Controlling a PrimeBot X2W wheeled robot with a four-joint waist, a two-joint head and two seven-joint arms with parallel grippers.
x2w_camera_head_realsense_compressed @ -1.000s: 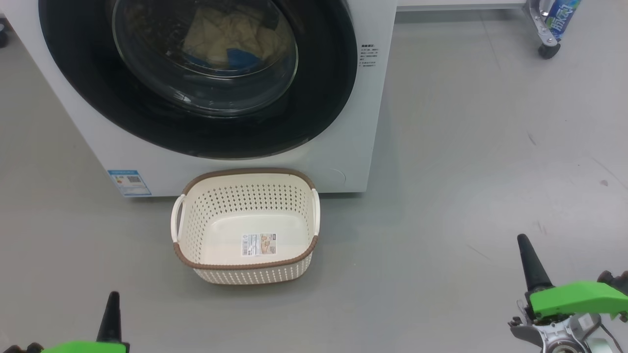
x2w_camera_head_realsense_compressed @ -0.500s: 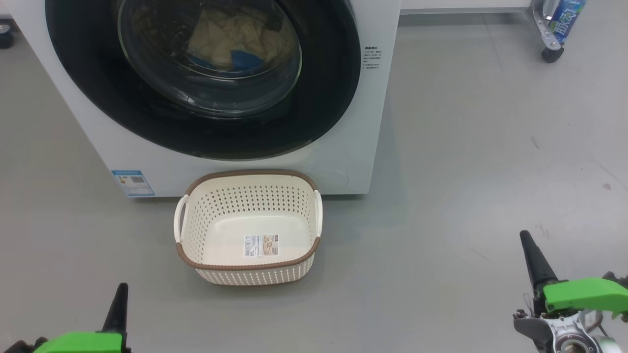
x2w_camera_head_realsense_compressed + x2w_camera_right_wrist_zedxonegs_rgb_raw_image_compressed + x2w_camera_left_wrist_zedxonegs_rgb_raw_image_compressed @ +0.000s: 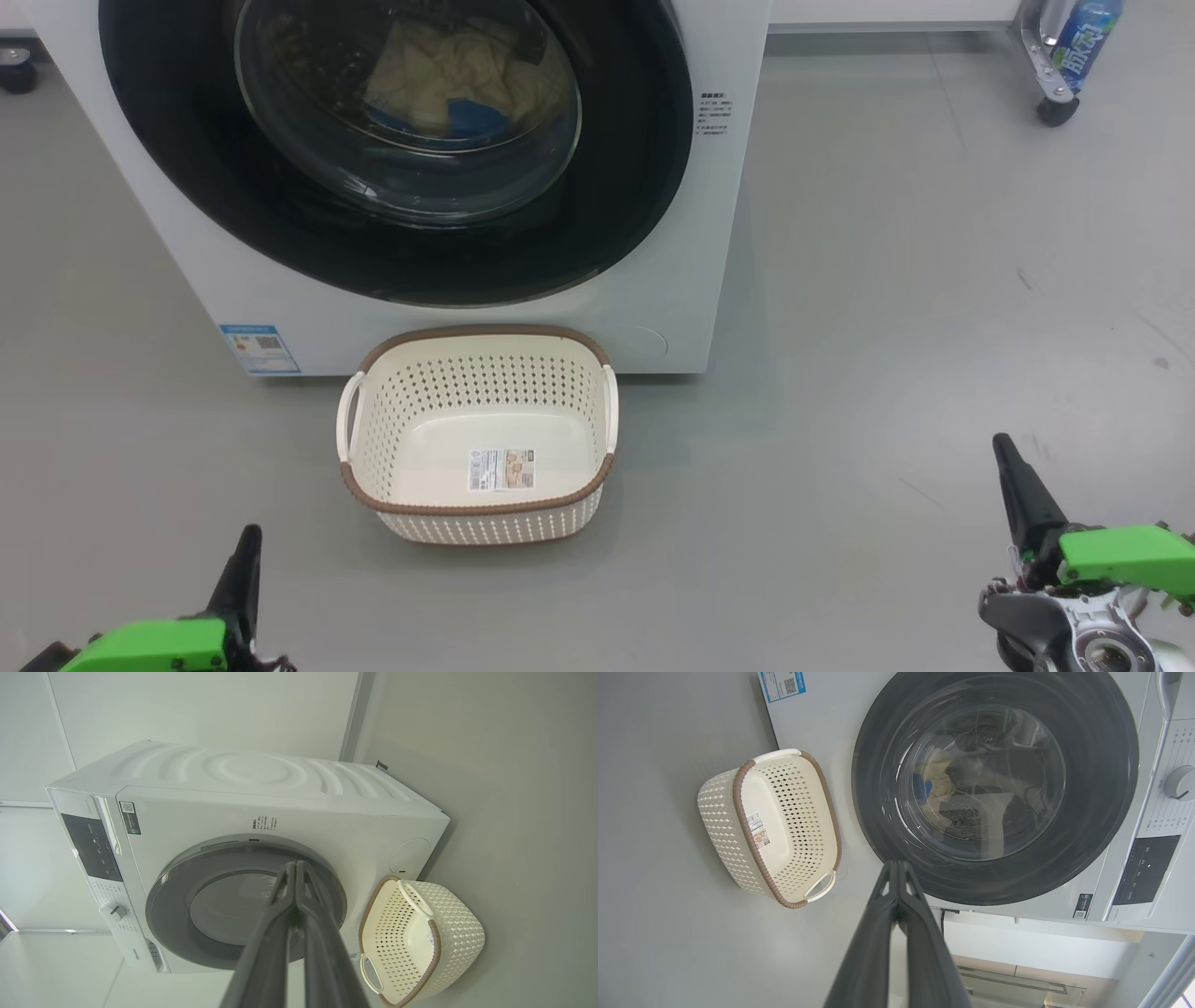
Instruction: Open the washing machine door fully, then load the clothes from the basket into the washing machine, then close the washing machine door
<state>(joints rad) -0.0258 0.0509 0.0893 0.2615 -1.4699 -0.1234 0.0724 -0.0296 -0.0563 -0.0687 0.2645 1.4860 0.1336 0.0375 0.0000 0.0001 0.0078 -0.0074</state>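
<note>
**Head view.** One washing machine (image 3: 719,233). Its one washing machine door (image 3: 635,187) is shut and faces the robot. The clothes (image 3: 439,79) lie inside, seen through the door (one pale bundle, pieces not countable). One basket (image 3: 481,332), empty, stands on the floor (image 3: 887,327) just before the machine, mouth up, long axis along the machine's front. Two grippers: left gripper (image 3: 248,546) and right gripper (image 3: 1008,462), one in each lower corner. Since a second ago the whole picture has shifted rightward, so the camera moved. The basket keeps its place against the machine.

**Left wrist view.** Fingers (image 3: 878,924) pressed together.

**Right wrist view.** Fingers (image 3: 275,924) pressed together, pointing at the door.

The left pincer (image 3: 248,546) and right pincer (image 3: 1010,459) have tapering dark fingers (image 3: 1027,504) and green housings (silver metal below the right's).
</note>
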